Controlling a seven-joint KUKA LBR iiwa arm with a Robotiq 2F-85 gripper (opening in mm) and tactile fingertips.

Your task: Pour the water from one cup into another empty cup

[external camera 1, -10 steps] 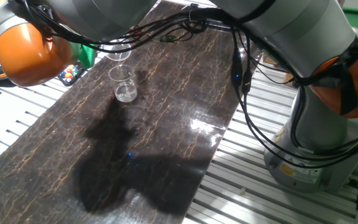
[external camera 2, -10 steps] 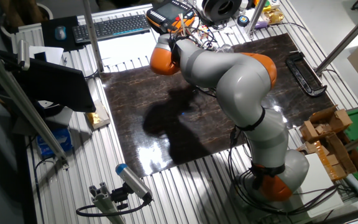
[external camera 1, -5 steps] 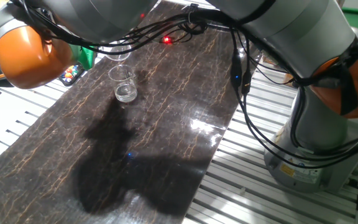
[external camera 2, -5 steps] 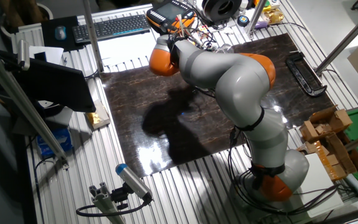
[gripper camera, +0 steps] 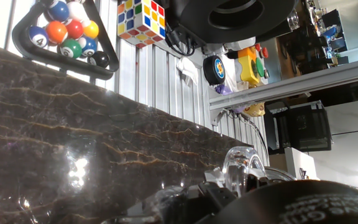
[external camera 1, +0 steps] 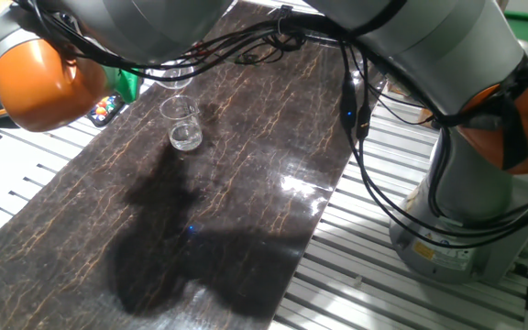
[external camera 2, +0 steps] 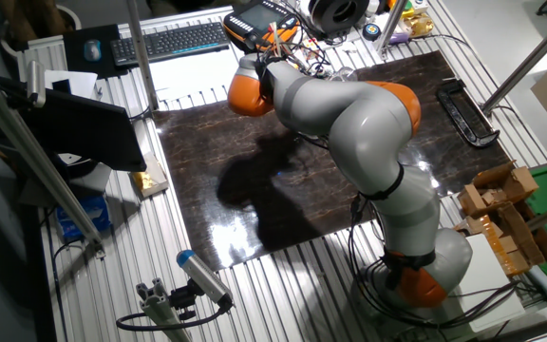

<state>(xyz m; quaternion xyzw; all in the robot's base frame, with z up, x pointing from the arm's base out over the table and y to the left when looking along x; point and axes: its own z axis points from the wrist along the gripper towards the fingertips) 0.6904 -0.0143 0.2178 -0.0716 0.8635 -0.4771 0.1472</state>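
The shorter clear cup (external camera 1: 183,125) stands upright on the dark marble-pattern mat (external camera 1: 246,183), free to receive water. At its 11 o'clock, the taller tumbler (external camera 1: 174,81) hangs beneath the arm (external camera 1: 154,27), apparently carried. Gripper closure: nearly closed.

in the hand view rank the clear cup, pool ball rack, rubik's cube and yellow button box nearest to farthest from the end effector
1. clear cup, right up close at the bottom of the view.
2. pool ball rack, upper left, just past the marble mat; the rubik's cube beside it is too close to call.
3. yellow button box, farther back, upper right.
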